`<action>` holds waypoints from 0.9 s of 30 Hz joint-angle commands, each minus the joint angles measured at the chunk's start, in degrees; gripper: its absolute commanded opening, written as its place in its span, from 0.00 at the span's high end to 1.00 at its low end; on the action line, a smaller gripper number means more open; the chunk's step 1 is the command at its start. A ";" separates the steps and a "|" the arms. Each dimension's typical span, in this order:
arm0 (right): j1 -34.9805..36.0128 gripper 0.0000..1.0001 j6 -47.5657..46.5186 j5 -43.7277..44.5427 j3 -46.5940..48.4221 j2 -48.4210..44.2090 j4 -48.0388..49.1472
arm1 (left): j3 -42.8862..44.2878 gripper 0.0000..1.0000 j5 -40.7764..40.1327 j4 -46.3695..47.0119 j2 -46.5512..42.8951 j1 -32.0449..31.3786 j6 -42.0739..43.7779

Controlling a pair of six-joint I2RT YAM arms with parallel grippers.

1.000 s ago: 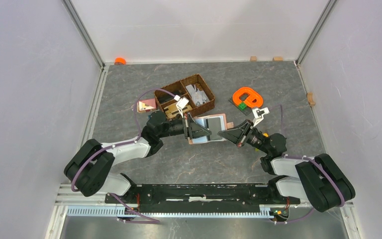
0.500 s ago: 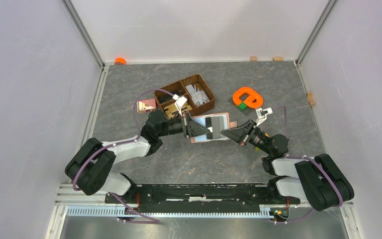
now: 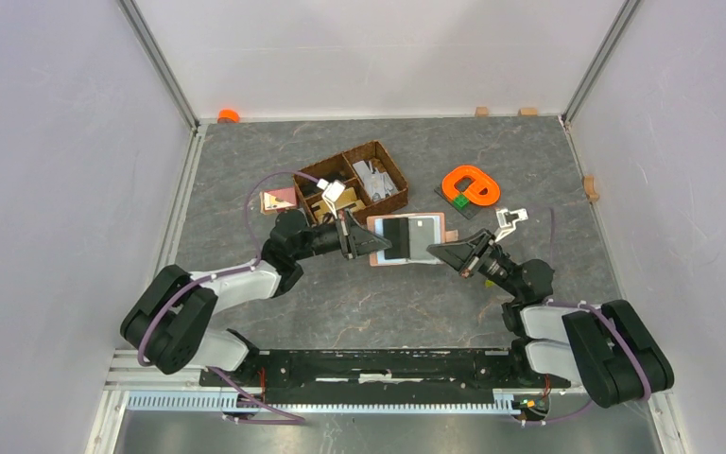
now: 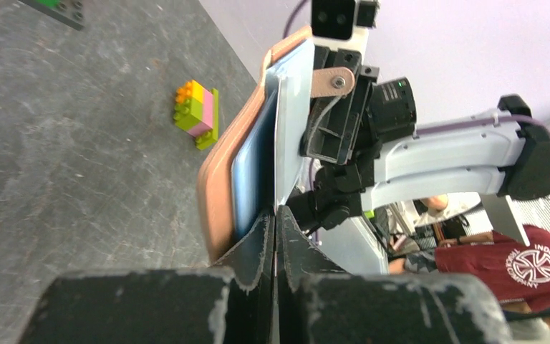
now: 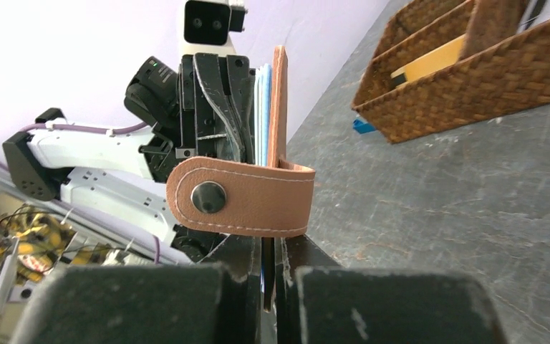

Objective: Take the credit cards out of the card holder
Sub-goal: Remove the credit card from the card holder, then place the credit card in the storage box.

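Two grippers hold the card holder (image 4: 216,183) between them above the grey table (image 3: 378,303), just in front of the wicker basket (image 5: 473,79). In the top view we see the holder face up. The left gripper (image 3: 376,240) is at its left edge and the right gripper (image 3: 438,252) is at its right edge. The holder clears the table.

Left gripper: jaws clenched. In the left wrist view the fingers (image 4: 258,251) meet with only a thin slit between them. The lower edge of the pale card (image 4: 291,122) runs down into that slit. The blue card (image 4: 253,168) and the tan cover lie just outside the finger, to the left in that view. We read the grip as being on the pale card, though the contact itself is partly hidden.

Right gripper: jaws clenched on the card holder. In the right wrist view a thin edge passes between its fingers, directly below the snap tab (image 5: 236,197), which folds across the front.

Credit cards (image 3: 421,236): the pale one is tilted out from the holder's inner face.

Other items: toy bricks (image 4: 197,111) stand on the table beyond the holder. An orange piece (image 3: 470,184) lies to the right of the basket.
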 commanded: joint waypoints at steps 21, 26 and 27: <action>-5.24 1.00 -24.36 17.63 2.24 -20.84 -40.97 | 14.03 0.98 -44.51 -47.54 -11.27 1.56 31.47; -5.23 1.00 -24.37 17.29 2.15 -19.84 -40.49 | 22.38 0.98 -51.85 -51.61 -7.07 0.93 47.04; -5.23 1.00 -24.29 17.21 2.16 -19.69 -40.27 | 24.47 0.98 -53.37 -54.51 -5.74 0.96 49.15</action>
